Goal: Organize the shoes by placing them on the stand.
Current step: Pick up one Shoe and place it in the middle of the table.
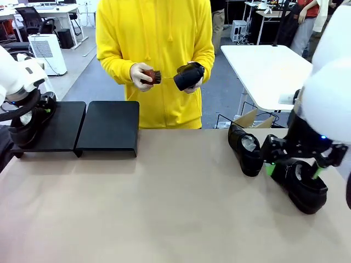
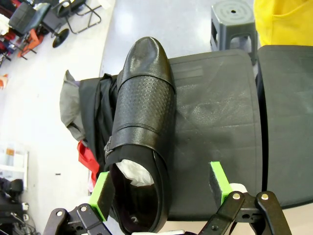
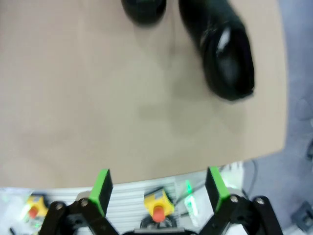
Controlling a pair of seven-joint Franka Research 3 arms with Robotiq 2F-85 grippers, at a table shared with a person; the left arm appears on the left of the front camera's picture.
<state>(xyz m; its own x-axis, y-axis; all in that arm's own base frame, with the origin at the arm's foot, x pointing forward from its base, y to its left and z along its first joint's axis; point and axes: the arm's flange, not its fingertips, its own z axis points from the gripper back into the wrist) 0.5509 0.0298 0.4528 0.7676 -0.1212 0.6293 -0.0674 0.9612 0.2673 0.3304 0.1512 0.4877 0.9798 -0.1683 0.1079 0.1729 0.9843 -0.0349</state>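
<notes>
I am hovering my right hand (image 3: 159, 188), fully open and empty, short of the shoe (image 3: 225, 54) lying lengthwise ahead.

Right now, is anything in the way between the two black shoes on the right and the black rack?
Nothing visible does. The tan tabletop between the two black leather shoes and the low black matte rack is bare, and its nearer platform is free. Its far platform carries another black shoe, straddled by the robot's open left hand.
</notes>
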